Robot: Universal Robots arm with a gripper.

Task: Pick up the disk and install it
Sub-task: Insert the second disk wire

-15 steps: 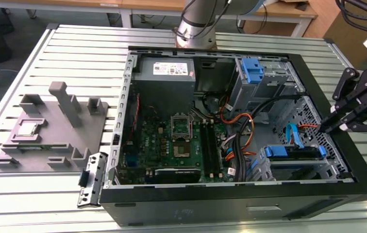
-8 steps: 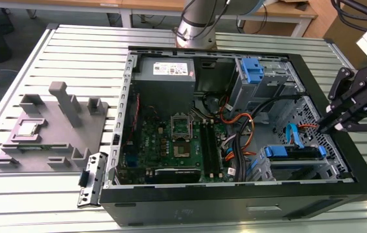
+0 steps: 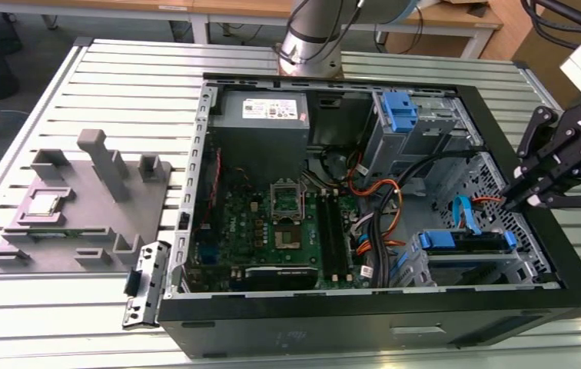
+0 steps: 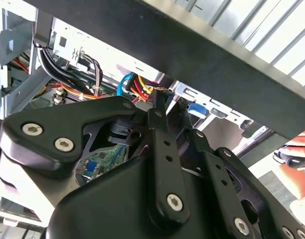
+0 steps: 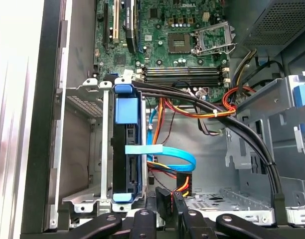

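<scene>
- The gripper (image 3: 514, 201) hangs over the right edge of the open case (image 3: 536, 100) in the exterior view, fingers pointing down toward the near-right corner of the interior. It seems to hold a cable.
- Its fingers (image 3: 521, 188) lie close together, tips almost meeting; in the first wrist view the tips (image 5: 165, 201) stand side by side with a cable seemingly between them. I judge them part shut on the cable.
- The disk (image 3: 462, 240) sits in the near-right drive bay of the case, edge up, with its blue bracket showing along the top. In the first wrist view the disk (image 5: 127, 149) stands upright in the metal cage (image 5: 85, 144), blue bracket at both ends, which suggests it is already slotted into its bay.
- A blue cable (image 5: 170, 157) runs from the disk's side toward the bundle of coloured wires (image 5: 192, 107) beside it, probably its data lead.
- The gripper is nearest the disk, above and just to its right, apart from it.
- The motherboard (image 3: 270, 223) fills the left half of the case, well clear of the gripper.
- A grey fixture (image 3: 85, 200) lies on the slatted table (image 3: 137, 69), left of the case, likely a stand for parts.
- A second blue bracket (image 3: 398, 111) sits in the far-right bay.
</scene>
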